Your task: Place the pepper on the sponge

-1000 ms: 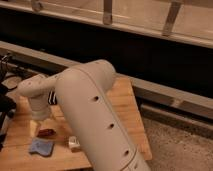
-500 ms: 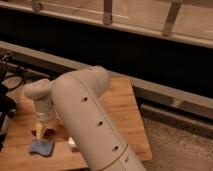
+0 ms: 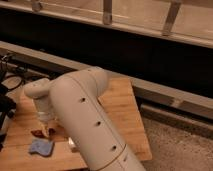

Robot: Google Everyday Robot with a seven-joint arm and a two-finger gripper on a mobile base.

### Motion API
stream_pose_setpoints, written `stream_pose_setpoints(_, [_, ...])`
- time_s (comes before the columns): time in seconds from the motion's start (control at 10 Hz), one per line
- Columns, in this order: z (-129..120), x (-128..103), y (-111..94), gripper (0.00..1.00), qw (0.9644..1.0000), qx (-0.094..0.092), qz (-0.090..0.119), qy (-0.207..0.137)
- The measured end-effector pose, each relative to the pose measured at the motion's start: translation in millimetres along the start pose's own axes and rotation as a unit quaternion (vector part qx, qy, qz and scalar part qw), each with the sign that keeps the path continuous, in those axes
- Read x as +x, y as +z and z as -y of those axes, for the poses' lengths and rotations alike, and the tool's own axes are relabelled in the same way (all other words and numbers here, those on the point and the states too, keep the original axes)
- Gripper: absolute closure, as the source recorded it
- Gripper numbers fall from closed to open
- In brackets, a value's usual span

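The dark red-brown pepper [image 3: 37, 133] shows at the lower end of my gripper [image 3: 46, 129], over the left part of the wooden table [image 3: 120, 110]. Whether the gripper holds it or only touches it cannot be made out. The blue-grey sponge [image 3: 41, 147] lies flat on the table just below the pepper, near the front edge. My white arm [image 3: 85, 115] crosses the middle of the view and hides the table behind it.
A pale yellowish block [image 3: 72, 145] lies right of the sponge, partly behind the arm. Dark cables and equipment [image 3: 6, 100] sit at the table's left edge. A dark wall with a metal rail [image 3: 150, 60] runs behind, and speckled floor [image 3: 175, 145] lies to the right.
The arm has swung lower and to the left. The gripper now sits closer to the sponge, with the pepper right at its tip.
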Motion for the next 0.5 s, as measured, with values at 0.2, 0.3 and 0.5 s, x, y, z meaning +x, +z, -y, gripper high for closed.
stream_pose_setpoints(0.2, [-2.1, 0.9, -0.7, 0.88, 1.0, 0.0, -0.003, -0.001])
stream_pose_setpoints(0.3, [-0.8, 1.8, 3.1, 0.96, 1.0, -0.001, -0.003, 0.005])
stream_pose_setpoints(0.5, [2.2, 1.4, 11.3, 1.0, 0.9999, 0.0, 0.002, 0.015])
